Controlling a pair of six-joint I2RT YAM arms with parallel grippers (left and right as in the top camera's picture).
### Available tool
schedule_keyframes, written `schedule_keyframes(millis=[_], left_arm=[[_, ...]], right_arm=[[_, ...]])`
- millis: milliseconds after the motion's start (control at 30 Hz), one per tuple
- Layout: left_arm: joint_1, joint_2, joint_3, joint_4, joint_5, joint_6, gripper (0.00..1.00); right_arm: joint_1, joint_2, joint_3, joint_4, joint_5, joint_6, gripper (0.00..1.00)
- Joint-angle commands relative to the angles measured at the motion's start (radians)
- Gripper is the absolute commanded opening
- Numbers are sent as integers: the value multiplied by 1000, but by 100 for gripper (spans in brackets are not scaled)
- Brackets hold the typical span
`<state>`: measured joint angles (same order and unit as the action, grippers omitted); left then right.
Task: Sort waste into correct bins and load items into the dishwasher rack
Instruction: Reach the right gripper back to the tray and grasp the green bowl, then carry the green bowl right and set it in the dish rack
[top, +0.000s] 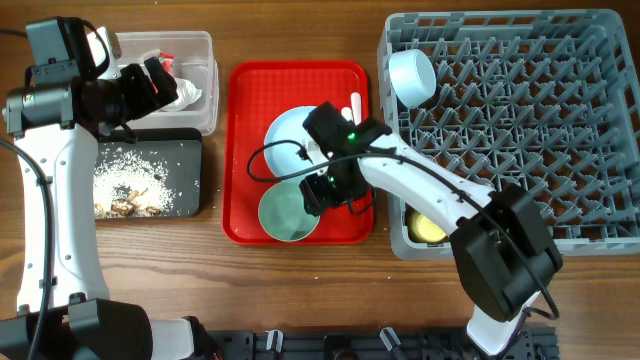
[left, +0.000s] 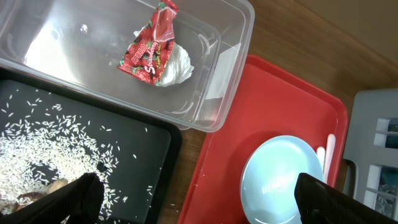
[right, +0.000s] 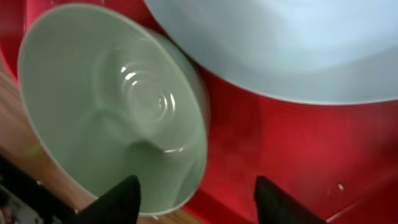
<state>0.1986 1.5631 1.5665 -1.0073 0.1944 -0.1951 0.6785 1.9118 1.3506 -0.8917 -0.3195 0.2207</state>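
Note:
The red wrapper and white tissue lie in the clear tub. Rice and brown scraps lie in the black tray. My left gripper is open and empty above the tub; in its wrist view the fingers are spread wide. The pale blue plate and mint green bowl sit on the red tray. My right gripper is open, its fingers straddling the bowl's rim. The dishwasher rack holds the pale blue bowl and yellow cup.
The flat red serving tray lies between the bins and the rack. A white utensil lies on it beside the plate, and shows in the left wrist view. Bare wooden table runs along the front.

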Motion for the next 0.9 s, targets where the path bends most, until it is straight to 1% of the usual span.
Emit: schedule_keyframes(millis=[0, 67, 200, 233, 267, 300, 400, 467, 633, 700, 767, 867], left_arm=[[5, -12, 12, 0, -6, 8, 100], [5, -12, 12, 0, -5, 8, 100], [5, -12, 12, 0, -6, 8, 100], [5, -12, 12, 0, -6, 8, 100], [5, -12, 12, 0, -6, 8, 100], [5, -12, 12, 0, -6, 8, 100], [5, -12, 12, 0, -6, 8, 100], [5, -12, 12, 0, -6, 8, 100], [5, -12, 12, 0, -6, 8, 100], [5, -12, 12, 0, -6, 8, 100], [5, -12, 12, 0, -6, 8, 100], [5, -12, 12, 0, -6, 8, 100]], right_arm=[[-2, 13, -46, 46, 36, 22, 54], [-2, 13, -63, 63, 43, 14, 51], [-2, 13, -77, 73, 85, 16, 33], [-2, 13, -77, 77, 87, 15, 27], [-2, 13, -77, 80, 87, 14, 17], [-2, 13, -77, 83, 87, 15, 4], [-5, 11, -66, 84, 86, 16, 4], [-14, -5, -29, 61, 78, 18, 4], [-80, -134, 145, -77, 124, 22, 4], [-118, -210, 224, -144, 209, 23, 4], [-157, -303, 298, -210, 346, 64, 4], [-179, -422, 326, -243, 576, 143, 4]])
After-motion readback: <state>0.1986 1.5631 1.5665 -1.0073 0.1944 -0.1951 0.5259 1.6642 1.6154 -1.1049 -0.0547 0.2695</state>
